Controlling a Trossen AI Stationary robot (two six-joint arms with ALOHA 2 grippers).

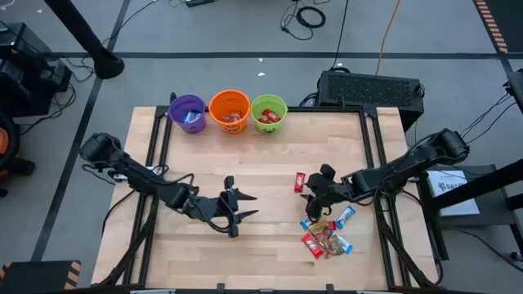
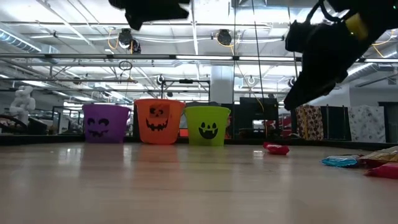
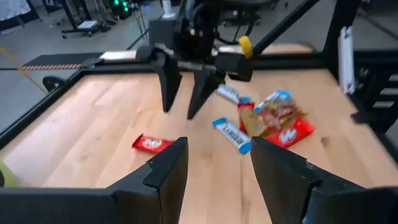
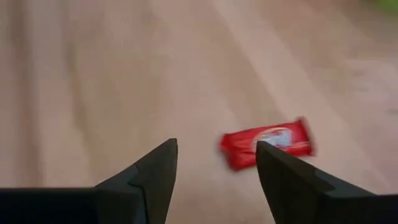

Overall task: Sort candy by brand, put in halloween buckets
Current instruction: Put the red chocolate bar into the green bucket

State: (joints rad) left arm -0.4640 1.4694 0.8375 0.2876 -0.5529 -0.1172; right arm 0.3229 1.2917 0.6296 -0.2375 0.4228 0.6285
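From overhead I see my right gripper (image 1: 311, 196) poised above the table (image 1: 261, 253) just beside a lone red candy bar (image 1: 300, 181), its fingers apart with nothing between them; the rest of the candy pile (image 1: 328, 233) lies just nearer the front edge. My left gripper (image 1: 243, 206) hangs mid-table, spread and empty, well apart from the sweets. The right wrist camera gives what the overhead cannot: the red bar (image 4: 267, 143) lies flat on the wood, label up, unheld, ahead of the fingers (image 4: 146, 174). In the left wrist view its long axis runs roughly across the right gripper's (image 3: 185, 99) reach. The low view alone shows the faces on the purple bucket (image 2: 106, 123), orange bucket (image 2: 159, 121) and green bucket (image 2: 207, 125), standing in a row at the far edge; overhead, each already holds candy.
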